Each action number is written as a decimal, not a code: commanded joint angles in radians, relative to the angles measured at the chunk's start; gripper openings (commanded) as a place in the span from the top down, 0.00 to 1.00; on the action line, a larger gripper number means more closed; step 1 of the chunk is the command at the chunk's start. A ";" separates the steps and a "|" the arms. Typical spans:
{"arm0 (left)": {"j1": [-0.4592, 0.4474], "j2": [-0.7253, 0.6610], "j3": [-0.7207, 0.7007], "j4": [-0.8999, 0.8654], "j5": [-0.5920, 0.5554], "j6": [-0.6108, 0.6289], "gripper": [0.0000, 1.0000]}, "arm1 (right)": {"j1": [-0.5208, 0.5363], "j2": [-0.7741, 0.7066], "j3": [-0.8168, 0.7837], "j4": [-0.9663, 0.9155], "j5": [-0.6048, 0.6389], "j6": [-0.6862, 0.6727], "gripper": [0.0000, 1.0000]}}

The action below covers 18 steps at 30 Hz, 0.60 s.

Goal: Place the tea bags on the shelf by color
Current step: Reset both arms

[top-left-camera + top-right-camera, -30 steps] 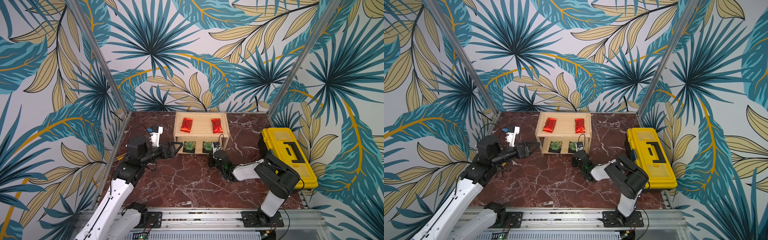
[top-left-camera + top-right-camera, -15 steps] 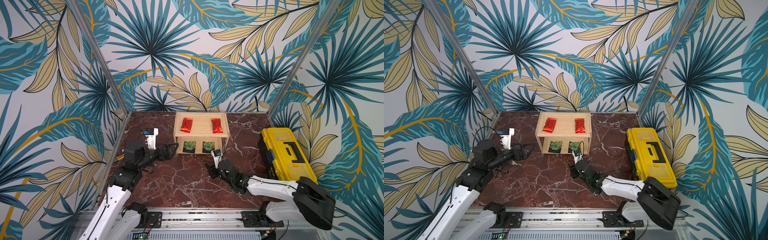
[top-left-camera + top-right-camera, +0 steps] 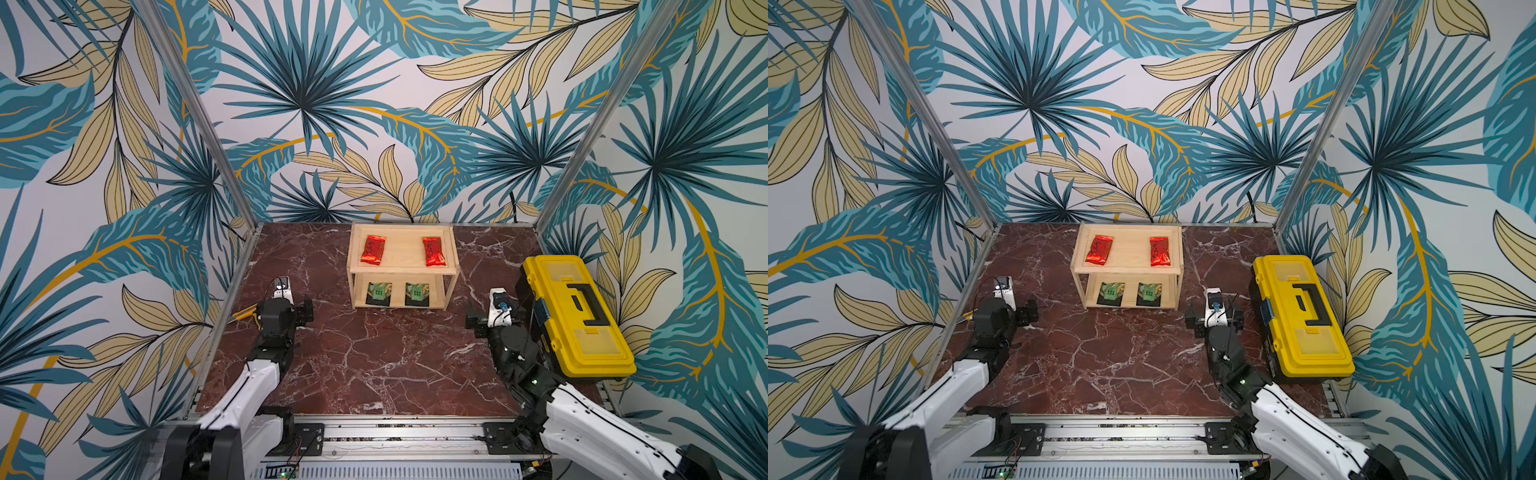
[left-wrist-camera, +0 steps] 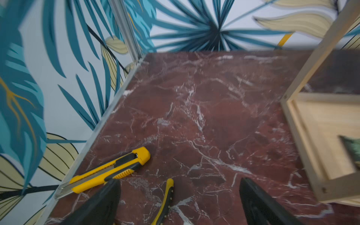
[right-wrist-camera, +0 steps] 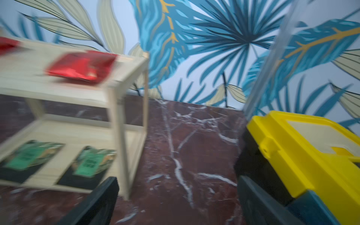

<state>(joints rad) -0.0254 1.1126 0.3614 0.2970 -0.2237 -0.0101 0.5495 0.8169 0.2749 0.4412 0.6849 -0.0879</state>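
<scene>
The left tool (image 4: 178, 185) and the right tool (image 5: 177, 180) each have jaws wide apart, holding nothing. The print on the red tea bags (image 3: 372, 249) is too small to read.

- The back wall (image 3: 374, 124) is papered with large teal palm fronds and pale yellow leaves on thin black stems, over an off-white ground.
- The left wall (image 3: 83, 208) and the right wall (image 3: 685, 166) carry the same print in both top views.
- A bare aluminium post (image 3: 203, 120) stands at each rear corner where the walls meet.
- The floor (image 3: 374, 365) is dark red-brown marble with white veins.
- A grey metal rail (image 3: 395, 432) runs along the near edge of the floor.
- The light is soft and even over the walls and marble.
</scene>
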 commanded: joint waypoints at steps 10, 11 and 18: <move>0.115 0.410 -0.037 0.688 0.217 -0.080 0.00 | -0.402 0.709 -0.041 0.780 -0.307 0.058 0.01; 0.105 0.429 -0.011 0.673 0.212 -0.070 0.00 | -0.411 0.718 -0.027 0.774 -0.342 0.046 0.01; 0.084 0.451 0.006 0.677 0.175 -0.050 0.00 | -0.550 0.695 0.149 0.387 -0.634 0.123 0.01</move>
<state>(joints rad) 0.0616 1.5608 0.3588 0.9123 -0.0441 -0.0673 0.0360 1.5219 0.4133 0.9310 0.2008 -0.0196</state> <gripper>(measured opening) 0.997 0.994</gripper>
